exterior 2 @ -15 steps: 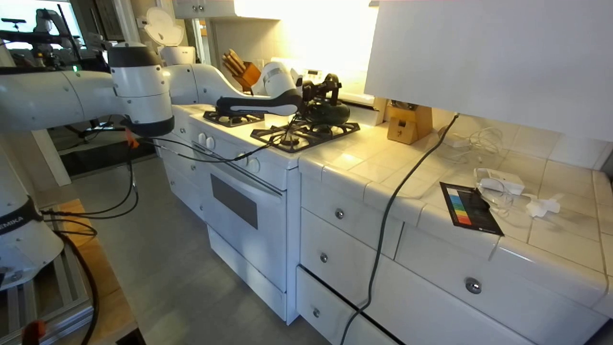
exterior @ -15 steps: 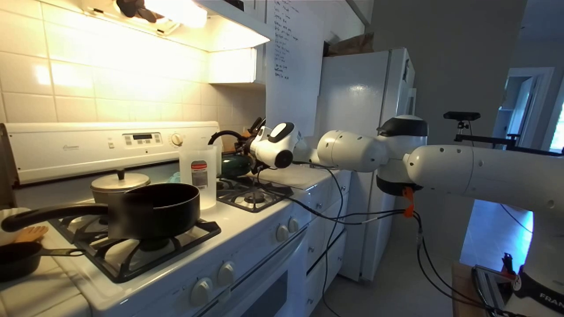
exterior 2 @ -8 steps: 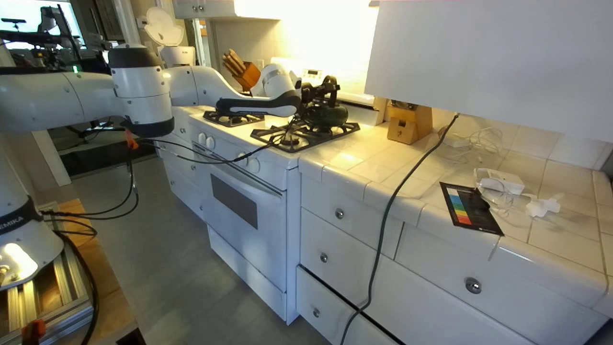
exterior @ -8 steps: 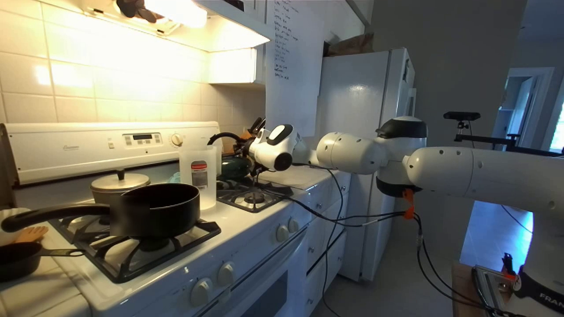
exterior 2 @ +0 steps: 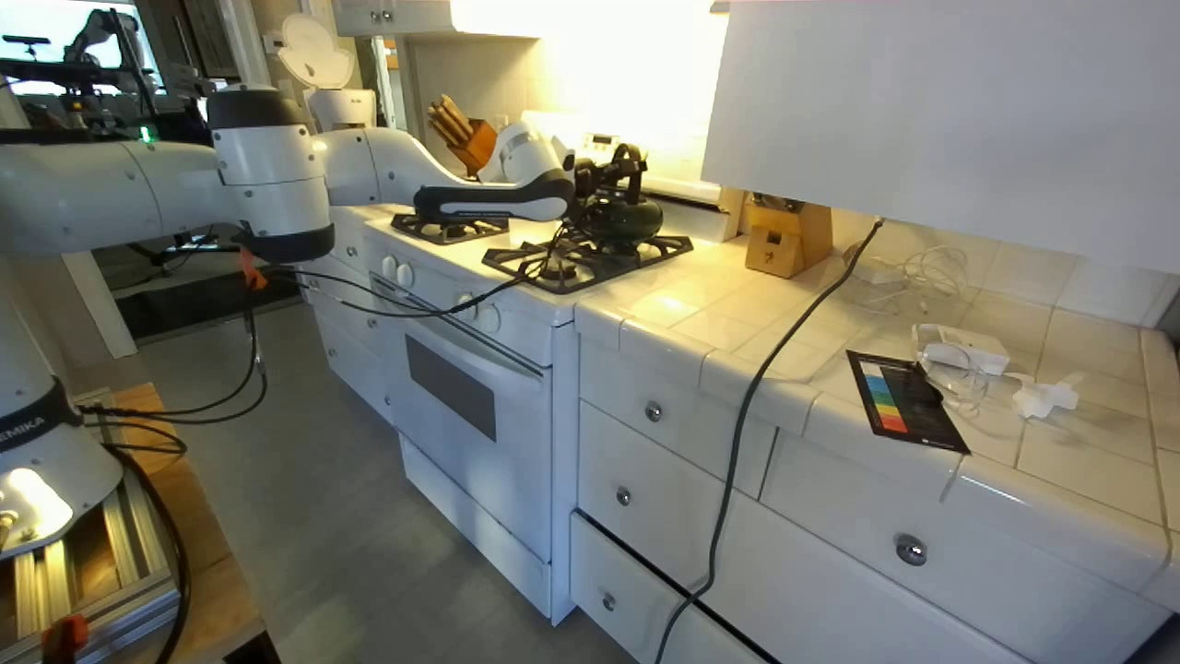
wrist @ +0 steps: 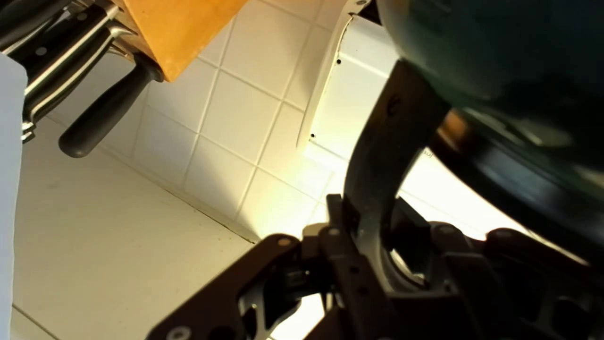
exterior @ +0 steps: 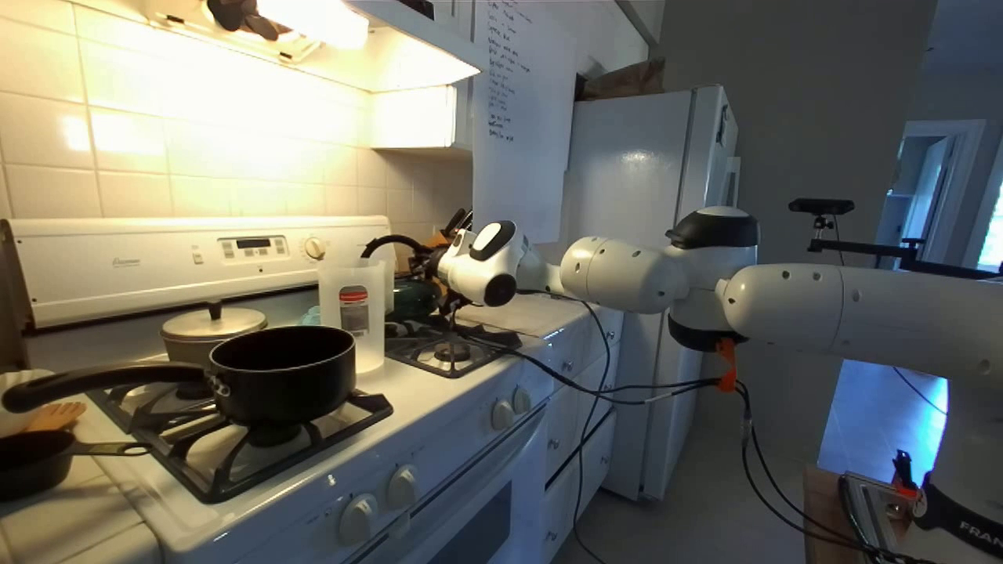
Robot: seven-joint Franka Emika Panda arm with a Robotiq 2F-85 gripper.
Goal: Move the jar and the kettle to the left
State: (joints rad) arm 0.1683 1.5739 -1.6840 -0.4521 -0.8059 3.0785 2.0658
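Observation:
The kettle is dark green and rounded; it shows behind the jar in an exterior view [exterior: 417,299] and over the rear of the near burner grate in an exterior view [exterior 2: 622,219]. My gripper [wrist: 369,212] is shut on the kettle's dark arched handle [wrist: 384,127], which passes between both fingers in the wrist view. Whether the kettle's base touches the grate, I cannot tell. The jar [exterior: 353,286], pale and translucent with a red-topped label, stands upright mid-stove behind the black saucepan. It does not show in the wrist view.
A black saucepan [exterior: 282,384] and a lidded pot [exterior: 213,325] occupy the stove's other side. A small dark pan [exterior: 35,462] sits at the counter's edge. A wooden knife block [exterior 2: 788,238] stands beside the stove, its knives [wrist: 108,108] near the gripper. Cables [exterior 2: 396,309] hang along the arm.
The gripper and the kettle have shifted slightly together, toward the jar and leftward in both exterior views. The jar and pots have stayed put.

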